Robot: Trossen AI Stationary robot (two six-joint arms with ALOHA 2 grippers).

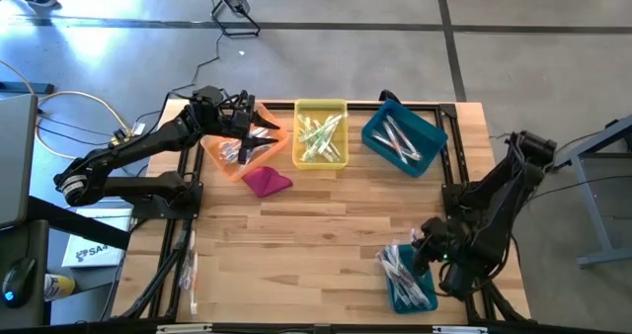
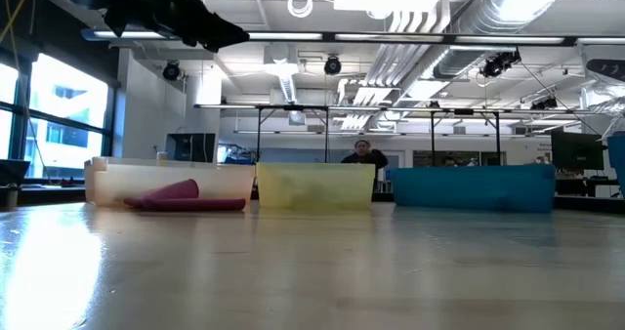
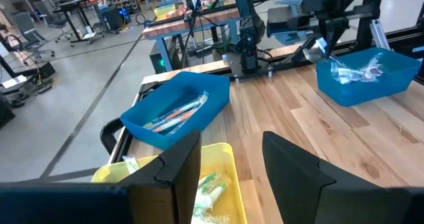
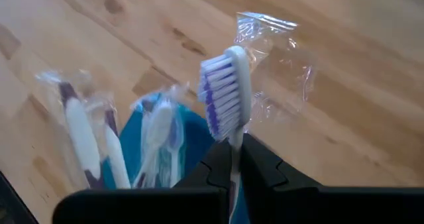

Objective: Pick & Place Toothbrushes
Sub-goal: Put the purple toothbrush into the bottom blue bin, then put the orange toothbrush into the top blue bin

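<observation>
Wrapped toothbrushes lie in a teal bin at the table's near right corner. More fill the yellow bin, the blue bin and the orange bin along the far edge. My right gripper is over the teal bin, shut on one white toothbrush with purple bristles in a clear wrapper. My left gripper hangs open above the orange bin, holding nothing. My right gripper pinches the toothbrush's neck, just below the bristled head, between its two fingers. The head and the loose clear wrapper stick out past the fingertips. The fingers hide the rest of the handle.
A magenta cloth lump lies just in front of the orange bin. Bare wood spreads over the table's middle and near left. A person stands in the room behind the table. Black frame rails run along the table's sides.
</observation>
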